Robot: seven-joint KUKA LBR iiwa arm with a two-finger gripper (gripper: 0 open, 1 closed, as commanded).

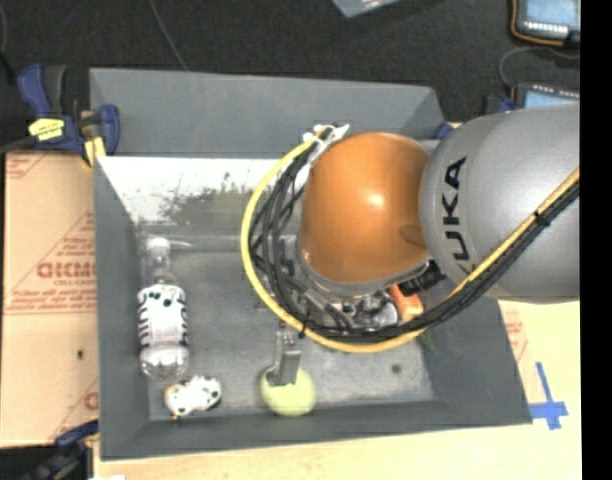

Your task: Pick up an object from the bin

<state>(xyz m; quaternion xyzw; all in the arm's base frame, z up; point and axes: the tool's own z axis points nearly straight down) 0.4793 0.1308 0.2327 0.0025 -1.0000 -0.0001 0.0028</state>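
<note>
Arm [506,208] reaching from right, hand [282,372] pointing down

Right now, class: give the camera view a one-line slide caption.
Gripper over a yellow-green ball in the bin; bottle and spotted toy nearby.

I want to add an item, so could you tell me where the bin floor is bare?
Bare floor lies between the bottle and the gripper, and right of the yellow-green ball. The spotted toy crowds the lower-left corner.

lit fr above | glare: orange cover [358,196], bin wall [178,198] | surrounds dark
</note>
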